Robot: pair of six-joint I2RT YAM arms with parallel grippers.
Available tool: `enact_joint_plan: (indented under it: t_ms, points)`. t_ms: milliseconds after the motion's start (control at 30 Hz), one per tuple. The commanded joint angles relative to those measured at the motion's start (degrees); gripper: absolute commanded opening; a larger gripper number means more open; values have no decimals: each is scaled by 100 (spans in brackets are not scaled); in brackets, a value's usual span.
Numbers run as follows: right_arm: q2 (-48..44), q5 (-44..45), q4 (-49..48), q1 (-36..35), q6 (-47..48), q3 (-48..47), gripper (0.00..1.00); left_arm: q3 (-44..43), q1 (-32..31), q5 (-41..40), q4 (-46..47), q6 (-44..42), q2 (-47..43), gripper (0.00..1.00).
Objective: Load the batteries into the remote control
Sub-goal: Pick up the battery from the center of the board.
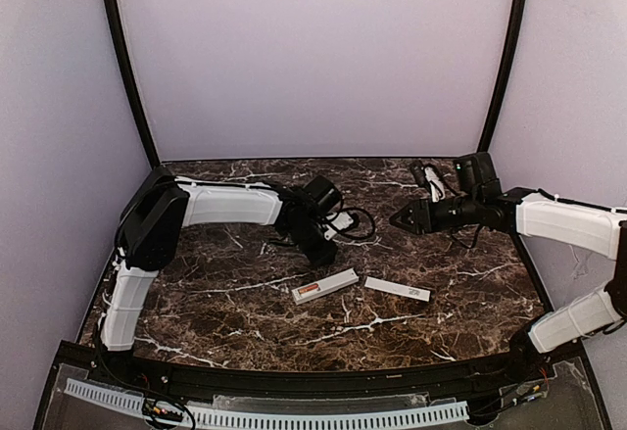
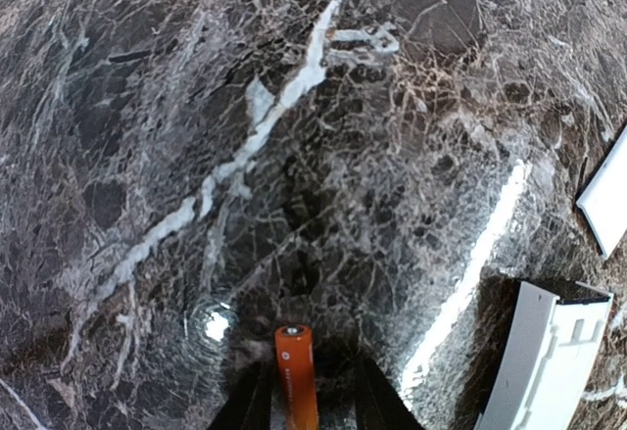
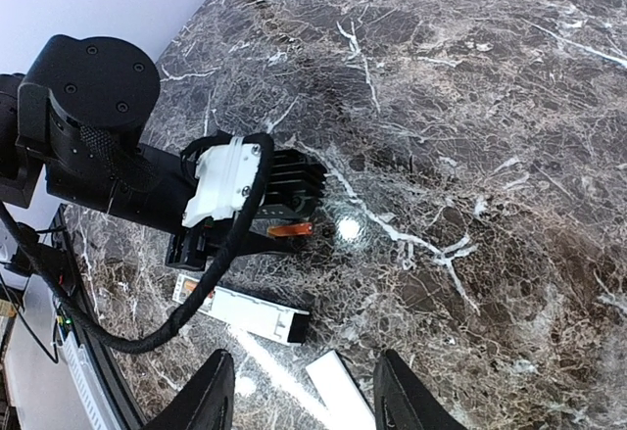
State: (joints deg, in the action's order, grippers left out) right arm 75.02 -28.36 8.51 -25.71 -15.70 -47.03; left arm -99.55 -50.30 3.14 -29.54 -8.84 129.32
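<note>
Table (image 1: pixel 196 298): dark brown marble-look top, glossy, veined in white.

Left gripper (image 2: pixel 313 403): black fingers closing around a battery (image 2: pixel 295 366), just above bare marble just left of the remote control (image 1: pixel 325 284).

Right gripper (image 3: pixel 304 371): black tapered fingers partly open, nothing between them, raised over the table's far right, well apart from the remote control.

Remote control: slim white plastic bar, flat at mid-table, dark at one end, orange-red spot near the other.

Cover strip (image 1: pixel 397 289): thinner, flat, white, just right of the remote control, not touching.

Battery: small smooth orange cylinder, pale flat cap, jutting forward from the fingers.
</note>
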Motion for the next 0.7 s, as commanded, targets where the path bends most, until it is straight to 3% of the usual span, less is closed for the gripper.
enact_joint_plan:
  t_ms: [0,467,567,667]
  points:
    - [-102,23,-159,117,6,133,47,-341,38,179,-449,-9,209,28]
    - [-313,-158,-53,286,111,160,46,-350,206,341,-545,332,109,3]
    - [-306,-356,-184,290,75,137,43,-21,272,596,74,487,-345,1]
    - [-350,-664,-534,279,-35,165,40,792,358,905,1306,766,-1214,0]
